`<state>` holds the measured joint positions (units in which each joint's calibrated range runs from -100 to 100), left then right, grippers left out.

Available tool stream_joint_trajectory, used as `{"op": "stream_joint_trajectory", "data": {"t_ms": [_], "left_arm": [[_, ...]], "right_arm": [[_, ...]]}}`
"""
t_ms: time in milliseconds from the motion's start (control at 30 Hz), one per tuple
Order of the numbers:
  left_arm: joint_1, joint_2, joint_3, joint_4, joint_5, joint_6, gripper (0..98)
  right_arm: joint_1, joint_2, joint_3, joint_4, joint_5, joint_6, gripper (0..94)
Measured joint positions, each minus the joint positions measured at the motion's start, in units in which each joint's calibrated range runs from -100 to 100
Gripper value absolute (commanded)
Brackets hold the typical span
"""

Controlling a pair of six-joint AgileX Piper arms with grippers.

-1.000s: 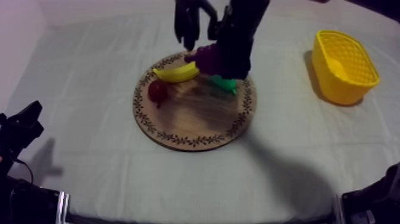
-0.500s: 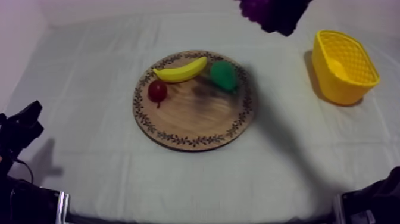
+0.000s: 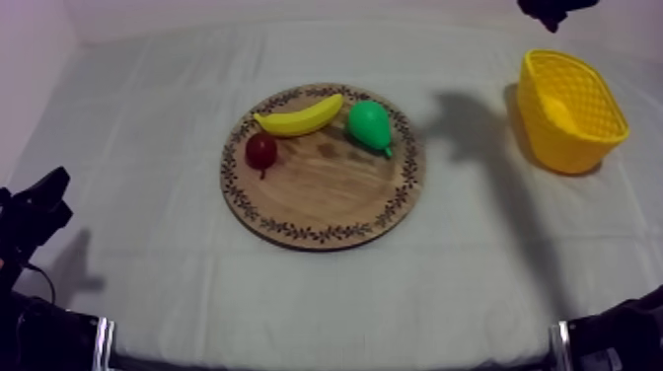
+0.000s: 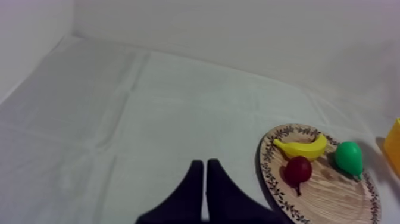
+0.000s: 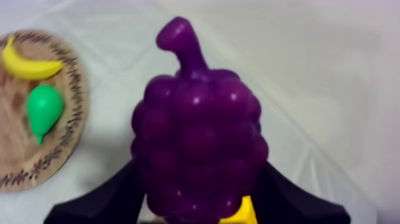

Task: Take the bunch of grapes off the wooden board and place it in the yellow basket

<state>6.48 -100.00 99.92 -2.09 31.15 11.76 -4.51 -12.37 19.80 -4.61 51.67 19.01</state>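
**Grapes held high beside the basket**

The right tool (image 5: 199, 184) is clamped on the bunch of grapes (image 5: 196, 119), a black finger on each flank and the stem up, which should keep it steady for carrying. It hangs at the far right, clear of the wooden board (image 3: 326, 197), with the yellow basket (image 3: 572, 109) just beneath. Banana (image 3: 299, 116), pear (image 3: 370, 125) and small red fruit (image 3: 261, 150) lie on the board. The left tool (image 4: 204, 187), fingers together and empty, rests near left, out of the way.
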Motion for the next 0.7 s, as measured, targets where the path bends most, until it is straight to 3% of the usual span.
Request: {"op": "stream_joint_trajectory", "data": {"t_ms": [367,700], "left_arm": [[0.0,0.0,0.0,0.0,0.0,0.0,0.1],[0.0,0.0,0.0,0.0,0.0,0.0,0.1]], "right_arm": [[8.4,-0.1,4.6,1.4,-8.0,-6.5,40.6],[13.9,6.7,4.2,2.8,-4.9,-9.9,39.8]]}}
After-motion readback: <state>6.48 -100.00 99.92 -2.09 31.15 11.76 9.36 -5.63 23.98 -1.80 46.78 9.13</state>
